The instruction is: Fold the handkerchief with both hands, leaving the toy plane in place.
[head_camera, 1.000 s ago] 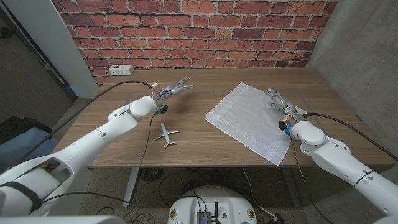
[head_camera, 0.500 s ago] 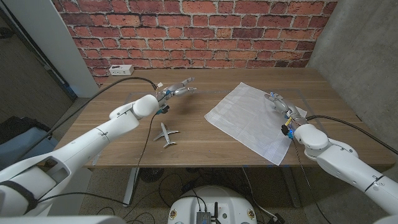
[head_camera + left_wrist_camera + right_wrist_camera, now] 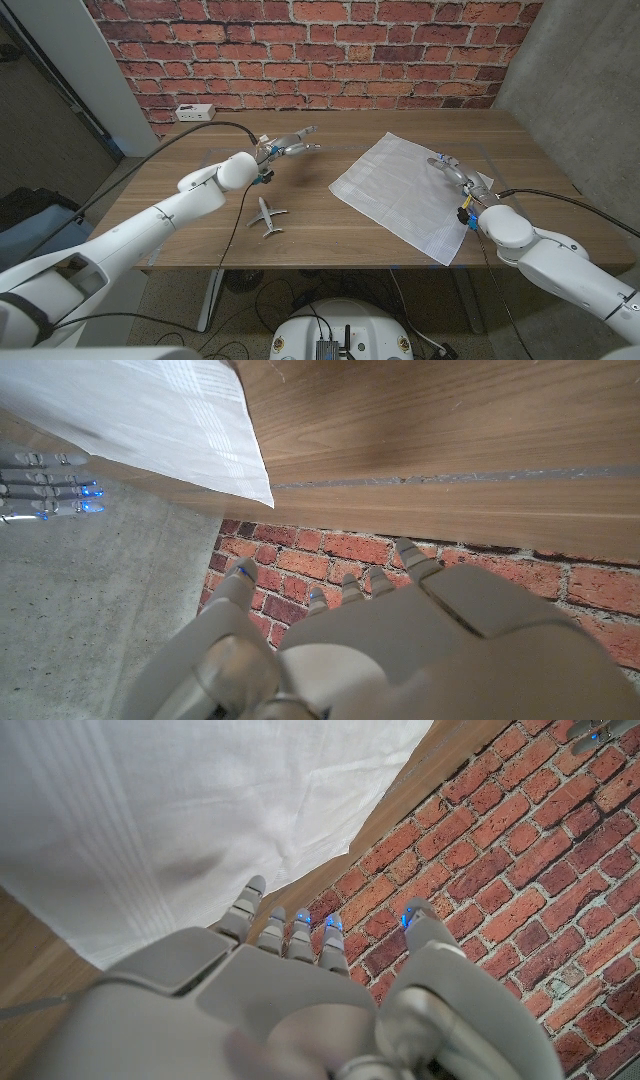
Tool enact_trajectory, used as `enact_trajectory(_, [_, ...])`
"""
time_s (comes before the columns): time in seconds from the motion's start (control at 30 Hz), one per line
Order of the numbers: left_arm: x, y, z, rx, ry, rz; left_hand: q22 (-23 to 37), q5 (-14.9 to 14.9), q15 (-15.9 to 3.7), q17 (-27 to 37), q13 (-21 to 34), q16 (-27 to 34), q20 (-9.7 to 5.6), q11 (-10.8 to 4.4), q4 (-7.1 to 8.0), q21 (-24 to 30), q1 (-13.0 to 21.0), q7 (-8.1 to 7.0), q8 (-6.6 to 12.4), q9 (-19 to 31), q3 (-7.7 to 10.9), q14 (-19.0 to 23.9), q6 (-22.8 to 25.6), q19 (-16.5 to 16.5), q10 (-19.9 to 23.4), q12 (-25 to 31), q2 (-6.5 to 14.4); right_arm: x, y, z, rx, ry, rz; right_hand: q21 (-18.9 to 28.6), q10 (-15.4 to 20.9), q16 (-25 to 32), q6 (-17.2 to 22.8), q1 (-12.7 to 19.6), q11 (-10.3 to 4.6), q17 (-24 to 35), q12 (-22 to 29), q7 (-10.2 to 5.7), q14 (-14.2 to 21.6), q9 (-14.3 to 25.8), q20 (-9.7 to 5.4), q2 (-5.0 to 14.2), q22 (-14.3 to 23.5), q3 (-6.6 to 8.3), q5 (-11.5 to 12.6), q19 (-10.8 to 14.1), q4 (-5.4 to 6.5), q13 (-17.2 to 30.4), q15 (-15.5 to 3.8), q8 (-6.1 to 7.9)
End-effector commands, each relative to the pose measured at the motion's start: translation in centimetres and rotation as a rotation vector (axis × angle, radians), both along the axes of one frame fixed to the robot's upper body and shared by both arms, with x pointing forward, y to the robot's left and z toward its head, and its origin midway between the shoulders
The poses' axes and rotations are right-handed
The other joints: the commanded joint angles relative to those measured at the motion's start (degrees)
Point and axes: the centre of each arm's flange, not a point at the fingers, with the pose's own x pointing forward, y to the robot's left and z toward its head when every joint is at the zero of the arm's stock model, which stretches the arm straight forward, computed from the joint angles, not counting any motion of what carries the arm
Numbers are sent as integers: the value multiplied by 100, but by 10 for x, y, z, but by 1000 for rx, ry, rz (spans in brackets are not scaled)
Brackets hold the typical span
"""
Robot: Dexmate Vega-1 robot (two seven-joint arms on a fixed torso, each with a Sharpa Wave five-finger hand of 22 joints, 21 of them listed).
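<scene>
Fingers on both hands are spread, holding nothing. Left hand [image 3: 285, 146] hovers over bare table [image 3: 200, 215], well apart from the handkerchief [image 3: 405, 190]; right hand [image 3: 455, 170] sits over the cloth's right side, contact unclear. Handkerchief lies flat, right of centre; its near corner overhangs the table edge. Risks: a one-sided pull drags it off the edge; the left arm reaching across could clip the toy plane [image 3: 266, 215] below it.

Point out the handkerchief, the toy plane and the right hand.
handkerchief [image 3: 400, 185]: head view, middle of the cloth.
toy plane [image 3: 266, 213]: head view, fuselage where the wings meet.
right hand [image 3: 455, 171]: head view, middle of the hand.
</scene>
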Motion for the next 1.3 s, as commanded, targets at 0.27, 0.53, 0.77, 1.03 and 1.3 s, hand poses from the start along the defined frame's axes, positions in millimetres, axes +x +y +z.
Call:
enact_trajectory(0.27, [-13,-4,-5,61,-22,-6,28,9,-48,17,12,17,16,-9,-70,-17,89,14,40,27,10,-263,-115,-68,-571,11,2,-34,11,-7,-127,38,-102,43,251,69,269,182,21,8,64,25,186,7,-5,30,15,57,-26,99,-36,21,10,63])
enact_trajectory(0.53, [-16,-6,-6,91,-19,-8,22,0,-40,15,10,41,46,-16,-152,-1,162,28,135,22,11,-226,278,-45,-326,97,-36,-46,17,-8,-180,52,-148,43,383,74,440,280,14,4,78,52,267,6,5,42,14,94,-31,137,-67,21,-31,90])
enact_trajectory(0.77, [-18,-10,-5,125,-23,-4,15,-2,-35,12,4,88,84,5,-232,40,242,60,141,20,16,-30,480,75,-13,177,-60,-54,24,-8,-235,68,-185,62,633,96,733,429,17,0,113,93,446,4,-50,36,11,137,-39,260,-100,20,-74,134])
enact_trajectory(1.03, [-21,-17,-3,166,-27,7,6,-8,0,7,0,110,245,-130,-373,83,446,192,151,20,50,266,986,262,386,213,-46,-61,29,-11,-279,94,-218,82,903,159,1067,565,32,7,139,144,744,4,-85,39,11,157,-64,406,-97,21,-132,171])
enact_trajectory(1.3, [-25,-23,-1,222,-38,27,4,-13,12,5,-1,109,353,-56,-435,108,589,267,180,20,83,477,1325,406,814,298,-34,-69,35,-15,-310,116,-255,96,1071,188,1275,647,29,11,159,162,902,4,-90,54,10,173,-66,503,-97,20,-172,197])
